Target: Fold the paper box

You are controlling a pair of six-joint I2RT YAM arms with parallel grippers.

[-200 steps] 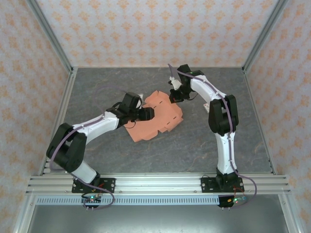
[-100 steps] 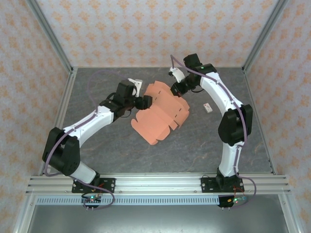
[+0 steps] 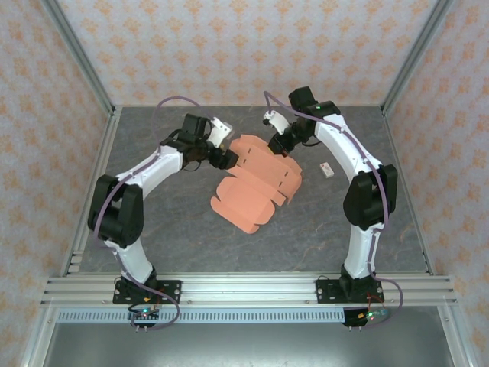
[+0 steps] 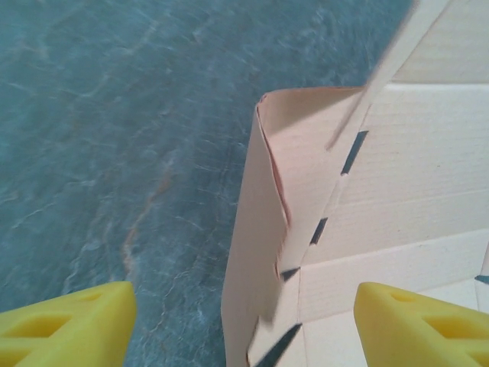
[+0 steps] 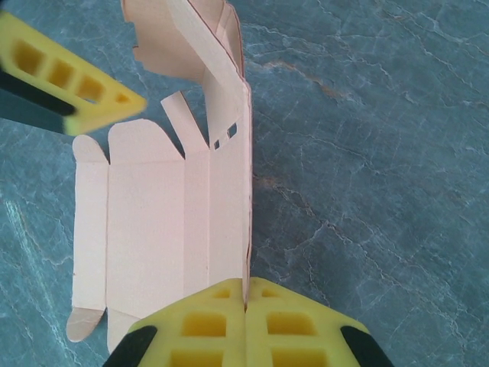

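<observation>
So the paper box (image 3: 256, 187) sits roughly in the middle of the grey marbled tabletop (image 3: 191, 237), between the two arms. It's mostly spread out flat, salmon-orange, with its flaps and slots showing, and the near end points toward the arm bases. The far end is where both hands are.

The right hand (image 3: 281, 147) is at the far right edge of the sheet. In its wrist view, the right hand (image 5: 245, 294) has its yellow fingers (image 5: 206, 325) pressed together, and the creased edge of the paper box (image 5: 168, 222) runs straight into the seam between them. So it's pinching the card right on a fold line. To the left of that fold the panels lie flat on the tabletop (image 5: 367, 153), and at the far end a part of the sheet curls upward.

The left hand (image 3: 228, 158) is at the far left edge of the sheet. From its wrist view, the left hand (image 4: 244, 306) is spread wide, with one yellow finger in each bottom corner of the picture. A raised, folded edge of the paper box (image 4: 328, 229) stands in the gap between them. I can't see either finger touching it, so it's not gripping anything.

There's also a small white piece (image 3: 327, 170) lying on the tabletop just right of the box, apart from it.
</observation>
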